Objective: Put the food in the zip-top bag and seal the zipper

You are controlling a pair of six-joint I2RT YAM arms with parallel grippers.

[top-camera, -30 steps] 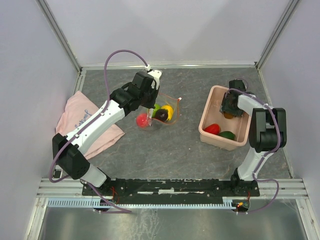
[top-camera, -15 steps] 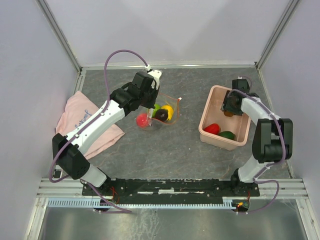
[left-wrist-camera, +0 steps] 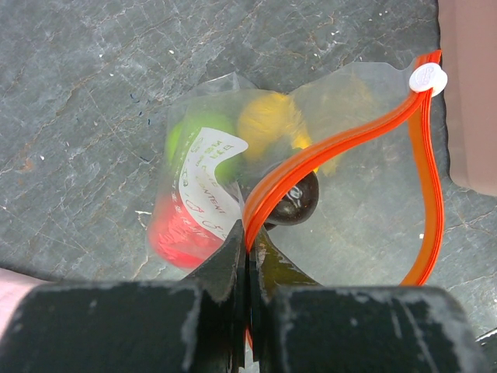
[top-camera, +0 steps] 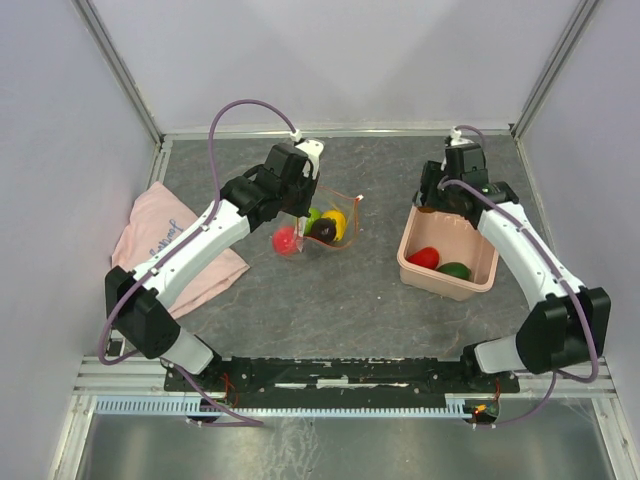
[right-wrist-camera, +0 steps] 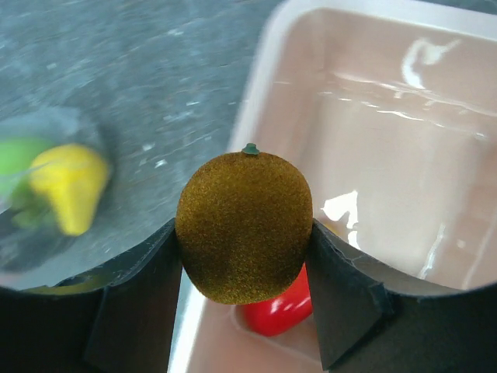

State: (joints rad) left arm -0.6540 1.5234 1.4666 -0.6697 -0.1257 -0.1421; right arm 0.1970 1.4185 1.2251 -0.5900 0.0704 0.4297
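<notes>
The zip-top bag (top-camera: 328, 226) lies at mid table with its mouth open. It holds red (left-wrist-camera: 175, 233), green (left-wrist-camera: 186, 132), yellow (left-wrist-camera: 268, 120) and dark purple (left-wrist-camera: 299, 198) food. My left gripper (left-wrist-camera: 249, 249) is shut on the red-orange zipper (left-wrist-camera: 342, 140) at the mouth's near end and shows from above (top-camera: 302, 214). The white end piece (left-wrist-camera: 428, 78) is at the far end. My right gripper (right-wrist-camera: 243, 233) is shut on a brown fuzzy kiwi (right-wrist-camera: 245, 221), held above the left rim of the pink bin (right-wrist-camera: 388, 155); from above it (top-camera: 433, 203) is over the bin's far left corner.
The pink bin (top-camera: 480, 285) at the right holds a red piece (top-camera: 424, 257) and a green piece (top-camera: 455, 269). A pink cloth (top-camera: 160, 235) lies at the left under my left arm. Walls close the table at the back and sides.
My right gripper has risen out of the bin with the kiwi and moved back and left over the bin's far left corner. My left gripper and the bag have not moved.
</notes>
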